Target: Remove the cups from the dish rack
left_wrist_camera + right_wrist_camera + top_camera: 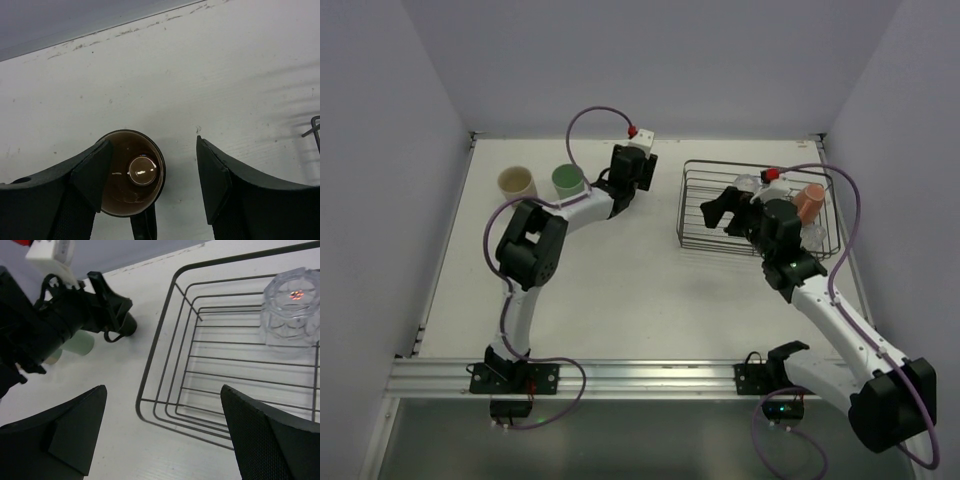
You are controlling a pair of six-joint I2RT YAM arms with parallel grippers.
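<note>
The dark wire dish rack (692, 205) stands at the back right; its near-left corner shows in the right wrist view (165, 340). A salmon-pink cup (809, 201) lies in its right part. The cream-beige cup (517, 183) and mint green cup (568, 180) stand on the table at the back left. The dark brown cup (131, 172) stands upright on the table, its rim against the left finger (87, 175) of my open left gripper (155, 175). My right gripper (162, 430) is open and empty above the rack's left edge (720, 210).
A clear ribbed glass (292, 307) sits upside down in the rack; another clear glass (812, 236) sits near its right front. White walls close the table at the back and sides. My left gripper (625, 172) is just left of the rack.
</note>
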